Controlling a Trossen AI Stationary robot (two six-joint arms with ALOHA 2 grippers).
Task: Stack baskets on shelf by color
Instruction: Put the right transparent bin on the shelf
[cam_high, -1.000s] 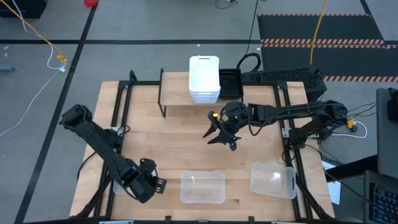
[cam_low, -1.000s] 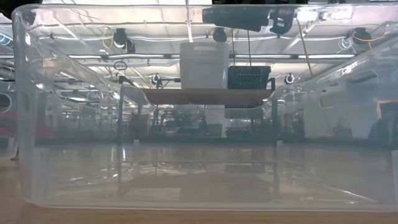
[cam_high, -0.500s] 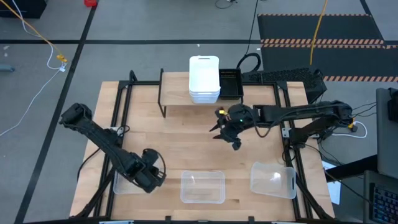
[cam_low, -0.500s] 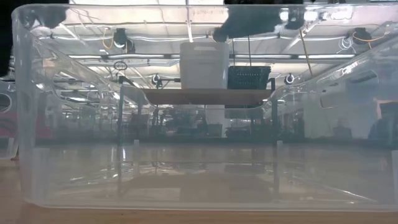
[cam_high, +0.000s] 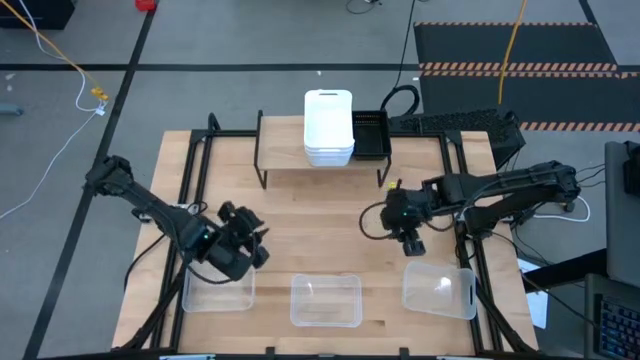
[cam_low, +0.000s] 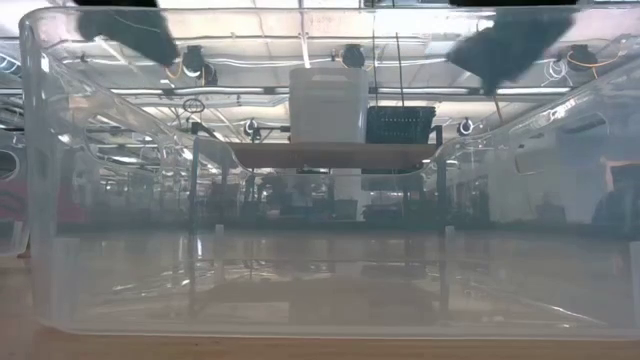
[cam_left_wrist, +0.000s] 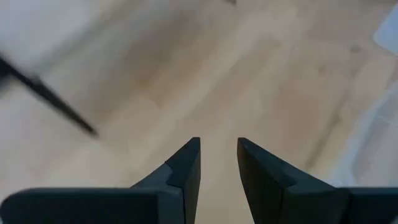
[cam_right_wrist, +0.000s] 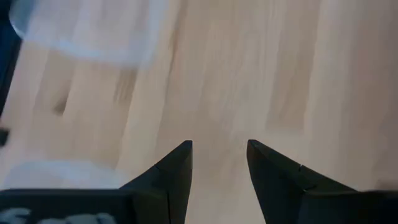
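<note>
Both arms have swung since the earlier frames: right tool (cam_high: 410, 240) has pulled back from the shelf (cam_high: 285, 160) and now sits nearer the right-hand clear basket (cam_high: 438, 290); left tool (cam_high: 243, 232) has risen off the bench (cam_high: 300, 240) near the left clear basket (cam_high: 218, 293). We read both as empty, jaws spread a little with only wood between them in each wrist view.

On the shelf, the white stack (cam_high: 328, 127) holds the middle and the black baskets (cam_high: 371, 134) sit just beside it toward the right arm. That leaves the shelf end on the left arm's side bare, which we take as reserved for the clears.

Three clears line the bench edge far from the shelf, middle one (cam_high: 325, 300) between the other two. Our guess: each arm is heading for its nearest clear.
</note>
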